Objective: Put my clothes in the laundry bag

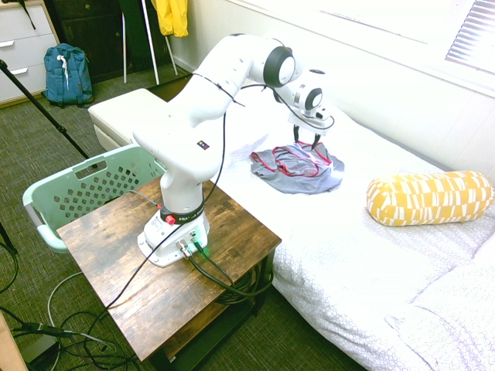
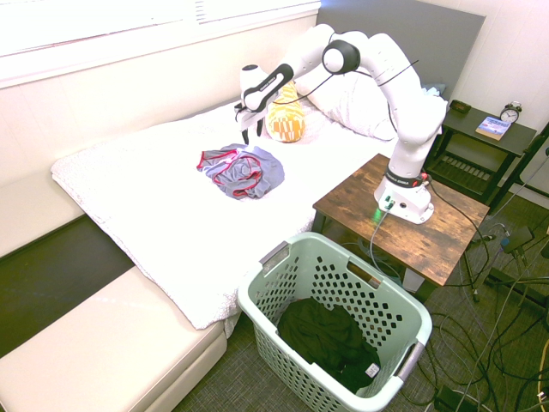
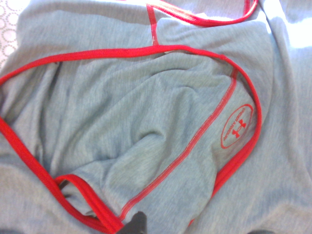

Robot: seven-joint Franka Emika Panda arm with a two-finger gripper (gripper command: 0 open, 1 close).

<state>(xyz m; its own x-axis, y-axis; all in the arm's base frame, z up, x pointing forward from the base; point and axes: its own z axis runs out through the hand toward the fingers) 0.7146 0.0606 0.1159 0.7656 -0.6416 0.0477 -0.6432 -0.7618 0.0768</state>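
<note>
The grey garment with red trim (image 1: pixel 298 171) lies crumpled on the white bedspread (image 2: pixel 137 197), right of centre in the first exterior view and left of centre in the second. The two-finger gripper (image 1: pixel 307 142) hangs above it, pincer open, with nothing between the fingers. The mint-green laundry basket (image 2: pixel 296 365) stands on the floor at lower centre of the second exterior view, beside the wooden side table (image 2: pixel 356 196). Dark clothing (image 2: pixel 322 335) is inside it; whether that counts toward the job cannot be determined. The grey garment is not in the basket, so its pick-up, carry and release are judged outstanding. As to visibility, the arm and table block part of the basket in the first exterior view, and its contents cannot be seen there. The wrist view shows an oval logo (image 3: pixel 237 126) on the cloth, but the garment's outer edges are cut off. Its folds prevent identification of the exact garment type. Contact between fingertips and fabric cannot be confirmed.
</note>
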